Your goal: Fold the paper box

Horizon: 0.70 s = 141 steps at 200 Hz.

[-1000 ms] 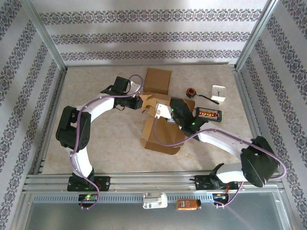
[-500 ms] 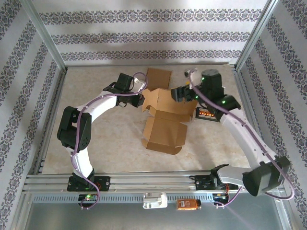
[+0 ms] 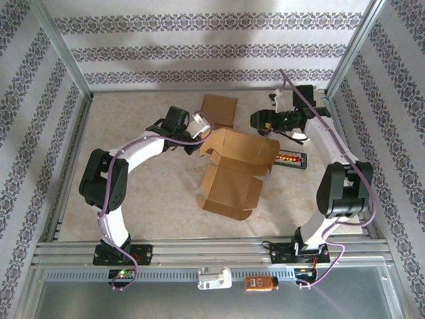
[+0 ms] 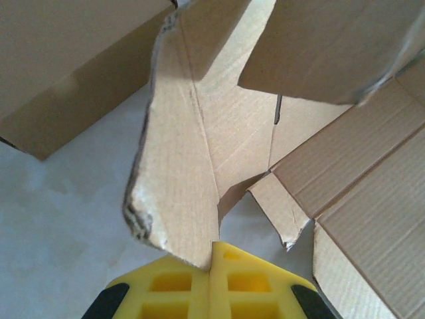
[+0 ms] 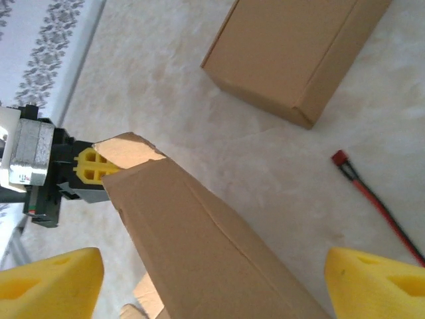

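The left gripper (image 4: 212, 258) is clamped on a far-left flap of the paper box (image 3: 231, 181), which lies mid-worktop (image 3: 146, 193) — long axis running near edge to far edge, raised flaps at the far end. The right gripper (image 3: 255, 121) hangs by its far-right flap — fingers wide apart.

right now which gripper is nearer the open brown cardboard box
Left. The left gripper grips a flap of the open brown cardboard box; the right gripper hangs open over its right side.
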Tool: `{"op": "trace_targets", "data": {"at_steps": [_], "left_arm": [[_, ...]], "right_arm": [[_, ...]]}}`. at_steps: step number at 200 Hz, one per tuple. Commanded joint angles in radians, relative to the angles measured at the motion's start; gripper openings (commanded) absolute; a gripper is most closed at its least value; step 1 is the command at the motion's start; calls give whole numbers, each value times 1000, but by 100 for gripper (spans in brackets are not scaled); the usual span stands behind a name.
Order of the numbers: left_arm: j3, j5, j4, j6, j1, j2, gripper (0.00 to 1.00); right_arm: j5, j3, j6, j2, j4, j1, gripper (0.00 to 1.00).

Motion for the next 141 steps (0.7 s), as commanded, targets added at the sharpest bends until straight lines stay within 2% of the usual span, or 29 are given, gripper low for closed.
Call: {"op": "trace_targets", "data": {"at_steps": [1,28,70,106,141], "left_arm": [[-38,3,93,104,-11,-43,0],[-29,-14,118,107,-11,-33,0],[-17,1,162,84,-10,-26,0],[4,52,149,49,-12,-27,0],[39,108,122,-90,-18,-28,0]], "right_arm": [[-145,18,43,51,-6,14,79],[-153,-43,52,51,9,37,70],[-100,-194,86,-24,99,45,57],[-44,-258,87,-62,130,58,52],[-1,-269,95,-63,142,85,50]]}}
